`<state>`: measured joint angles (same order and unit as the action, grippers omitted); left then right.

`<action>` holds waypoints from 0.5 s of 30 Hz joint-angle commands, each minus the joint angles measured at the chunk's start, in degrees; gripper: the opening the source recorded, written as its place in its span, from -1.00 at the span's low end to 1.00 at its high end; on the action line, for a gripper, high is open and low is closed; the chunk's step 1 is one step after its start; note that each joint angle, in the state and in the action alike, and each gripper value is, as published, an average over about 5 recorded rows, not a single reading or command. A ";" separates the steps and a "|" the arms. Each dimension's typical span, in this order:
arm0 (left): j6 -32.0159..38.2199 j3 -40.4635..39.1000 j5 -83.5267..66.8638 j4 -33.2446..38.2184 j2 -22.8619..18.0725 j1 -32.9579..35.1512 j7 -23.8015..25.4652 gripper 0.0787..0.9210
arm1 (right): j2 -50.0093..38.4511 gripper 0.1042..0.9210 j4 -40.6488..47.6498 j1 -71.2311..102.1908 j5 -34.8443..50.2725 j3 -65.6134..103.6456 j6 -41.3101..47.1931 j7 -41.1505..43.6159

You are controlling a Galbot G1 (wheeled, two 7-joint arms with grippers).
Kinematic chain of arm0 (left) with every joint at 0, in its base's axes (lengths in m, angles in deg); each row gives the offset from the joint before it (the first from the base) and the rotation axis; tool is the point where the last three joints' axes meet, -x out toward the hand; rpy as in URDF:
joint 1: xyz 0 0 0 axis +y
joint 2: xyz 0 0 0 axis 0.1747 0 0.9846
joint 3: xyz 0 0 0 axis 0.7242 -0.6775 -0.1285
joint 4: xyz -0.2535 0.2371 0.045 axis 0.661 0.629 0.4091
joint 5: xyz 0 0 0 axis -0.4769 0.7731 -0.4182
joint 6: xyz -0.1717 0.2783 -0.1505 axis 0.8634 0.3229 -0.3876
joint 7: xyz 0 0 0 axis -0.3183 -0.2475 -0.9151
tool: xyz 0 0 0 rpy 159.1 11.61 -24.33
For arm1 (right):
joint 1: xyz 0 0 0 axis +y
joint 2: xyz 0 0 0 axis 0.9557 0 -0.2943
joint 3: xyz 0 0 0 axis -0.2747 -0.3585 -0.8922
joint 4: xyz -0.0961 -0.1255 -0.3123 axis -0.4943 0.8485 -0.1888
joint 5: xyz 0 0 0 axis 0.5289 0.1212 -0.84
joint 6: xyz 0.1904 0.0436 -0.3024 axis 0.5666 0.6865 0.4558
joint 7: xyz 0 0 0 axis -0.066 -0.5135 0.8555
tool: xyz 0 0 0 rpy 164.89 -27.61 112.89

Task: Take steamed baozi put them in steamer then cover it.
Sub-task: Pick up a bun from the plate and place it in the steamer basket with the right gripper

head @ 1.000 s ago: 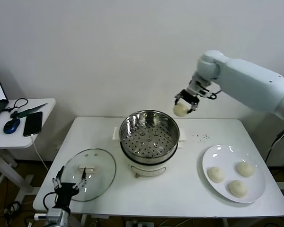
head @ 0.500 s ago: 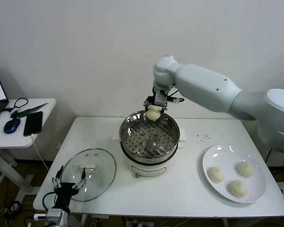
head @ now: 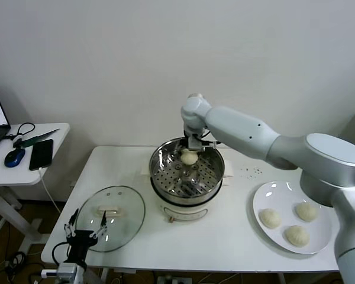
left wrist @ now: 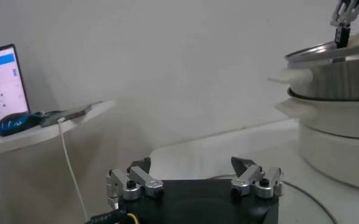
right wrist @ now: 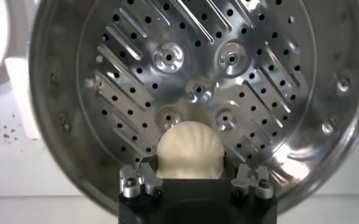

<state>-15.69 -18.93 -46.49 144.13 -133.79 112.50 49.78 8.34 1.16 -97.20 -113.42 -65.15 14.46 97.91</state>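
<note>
Right gripper (head: 190, 149) sits inside the steamer (head: 212, 155) mouth, over the far half of the basket, fingers (right wrist: 144, 178) on either side of one baozi (right wrist: 190, 150). Bun sits between the pads; grip looks like it is slackening, but contact is not clearly broken, so I call it holding. The right wrist view looks straight down: the perforated floor (right wrist: 228, 79) lies directly below the bun, no other bun in the basket. Whether the bun already touches the floor I cannot tell.

Key relation: the bun is straight under the hand and over the floor, well inside the rim, so release needs only a drop or short lowering, no sideways shift.

Three more baozi (head: 269, 218) wait on the white plate (head: 261, 198) at the table's right side, nearest the right arm. The cover (head: 111, 218) lies flat on the table (head: 236, 248) left of the steamer, its white handle (head: 108, 209) up. Left gripper (head: 86, 232) is parked at the near left table edge just by the lid's rim, jaws spread wide, holding nothing; it is the nearer arm for the lid.
</note>
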 commanded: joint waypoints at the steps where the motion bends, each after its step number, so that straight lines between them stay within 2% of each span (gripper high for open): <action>1: 0.04 -0.04 0.07 -0.08 -0.06 0.04 0.01 0.77 | 0.90 0.46 0.50 2.20 -3.29 1.09 -0.83 -0.36; 9: -0.21 0.10 0.18 0.11 -0.18 0.06 -0.06 0.77 | 0.64 0.73 -0.48 1.99 -3.20 1.57 1.44 0.16; 15: -0.28 0.21 0.22 0.20 -0.23 0.37 -0.08 0.77 | -1.78 0.76 -3.02 -0.98 1.36 2.01 0.80 2.20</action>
<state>-15.92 -18.71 -46.29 144.33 -134.00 112.86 49.71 7.08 -1.05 -97.65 -112.87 -63.80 15.41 99.36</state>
